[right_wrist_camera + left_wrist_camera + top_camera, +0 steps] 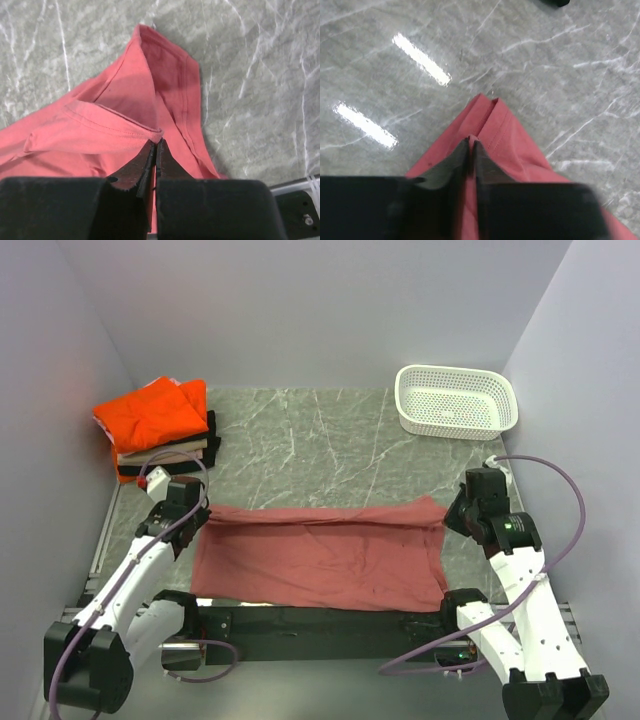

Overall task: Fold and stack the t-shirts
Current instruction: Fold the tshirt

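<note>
A dusty-red t-shirt lies spread in a wide band across the near part of the table, folded lengthwise. My left gripper sits at its far left corner, jaws nearly together with the red cloth pinched between them. At the far right corner my right gripper is shut on a hem fold of the shirt, as the right wrist view shows. A stack of folded t-shirts rests at the back left: bright orange on top, beige and black beneath.
A white perforated basket stands at the back right. The grey marble tabletop stretches between the stack and the basket. Walls close in the left, right and far sides.
</note>
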You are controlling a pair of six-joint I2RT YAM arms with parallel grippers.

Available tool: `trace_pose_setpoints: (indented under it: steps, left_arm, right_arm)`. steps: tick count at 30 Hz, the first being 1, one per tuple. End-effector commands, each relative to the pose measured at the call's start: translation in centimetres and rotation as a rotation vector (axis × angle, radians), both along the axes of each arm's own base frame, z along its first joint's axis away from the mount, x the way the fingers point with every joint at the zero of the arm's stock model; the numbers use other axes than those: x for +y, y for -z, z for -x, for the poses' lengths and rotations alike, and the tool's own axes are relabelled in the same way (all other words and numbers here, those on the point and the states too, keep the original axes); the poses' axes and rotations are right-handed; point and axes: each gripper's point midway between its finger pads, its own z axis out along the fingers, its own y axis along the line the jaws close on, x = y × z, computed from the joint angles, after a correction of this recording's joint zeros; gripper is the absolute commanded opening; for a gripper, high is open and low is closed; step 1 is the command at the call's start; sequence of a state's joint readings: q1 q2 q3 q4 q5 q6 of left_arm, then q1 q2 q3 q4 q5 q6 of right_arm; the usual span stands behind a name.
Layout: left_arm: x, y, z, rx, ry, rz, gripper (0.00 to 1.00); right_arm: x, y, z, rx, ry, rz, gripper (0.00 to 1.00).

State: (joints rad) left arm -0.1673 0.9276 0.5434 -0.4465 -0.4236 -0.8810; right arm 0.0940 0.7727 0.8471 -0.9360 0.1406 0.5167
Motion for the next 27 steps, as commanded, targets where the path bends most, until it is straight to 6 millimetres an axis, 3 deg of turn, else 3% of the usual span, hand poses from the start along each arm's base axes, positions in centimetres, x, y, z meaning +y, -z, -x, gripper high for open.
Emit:
trace_pose_setpoints:
  steps: [1, 2, 3, 4, 6, 7, 11, 13, 18, 20, 27]
  left_arm:
    - [-0.8, 0.4, 1.0, 0.010, 0.002, 0.051, 0.20]
    - [-1.1, 0.4, 1.1, 0.010, 0.009, 0.067, 0.27]
    - [-1.5, 0.4, 1.4, 0.008, 0.021, 0.091, 0.41]
    - [-1.8, 0.3, 1.5, 0.003, 0.023, 0.106, 0.47]
    - [-2.4, -0.1, 1.7, -0.008, 0.041, 0.122, 0.65]
    - [-2.7, -0.4, 1.8, -0.013, 0.048, 0.130, 0.72]
    - [-3.1, -2.1, 0.6, -0.050, 0.090, 0.124, 0.77]
    - [-3.6, -3.3, -0.7, -0.087, 0.119, 0.115, 0.77]
    - [-5.1, -3.0, -3.9, -0.062, 0.180, 0.080, 0.78]
    - [-5.6, -2.3, -4.7, -0.038, 0.193, 0.076, 0.78]
    - [-7.7, -1.7, -6.4, -0.024, 0.272, 0.073, 0.78]
  right_arm:
    - [0.1, -0.3, 0.7, 0.024, 0.001, -0.001, 0.08]
    - [0.2, -0.4, 0.9, 0.026, -0.002, -0.001, 0.16]
    - [0.1, -0.6, 1.0, 0.022, 0.001, 0.002, 0.32]
    - [-0.1, -0.9, 1.1, 0.009, 0.009, 0.006, 0.40]
    - [-0.2, -1.2, 1.5, 0.010, 0.011, 0.014, 0.57]
    - [-0.5, -1.7, 1.6, 0.007, 0.013, 0.031, 0.59]
    - [-0.8, -2.4, 0.2, -0.017, -0.006, 0.069, 0.63]
    - [-0.1, -1.5, -0.8, 0.004, -0.039, 0.054, 0.63]
    - [4.4, 0.1, -4.7, 0.001, -0.173, -0.012, 0.63]
    - [7.1, 0.3, -5.8, -0.014, -0.244, -0.026, 0.63]
    - [11.5, 5.1, -8.3, 0.091, -0.344, -0.071, 0.63]
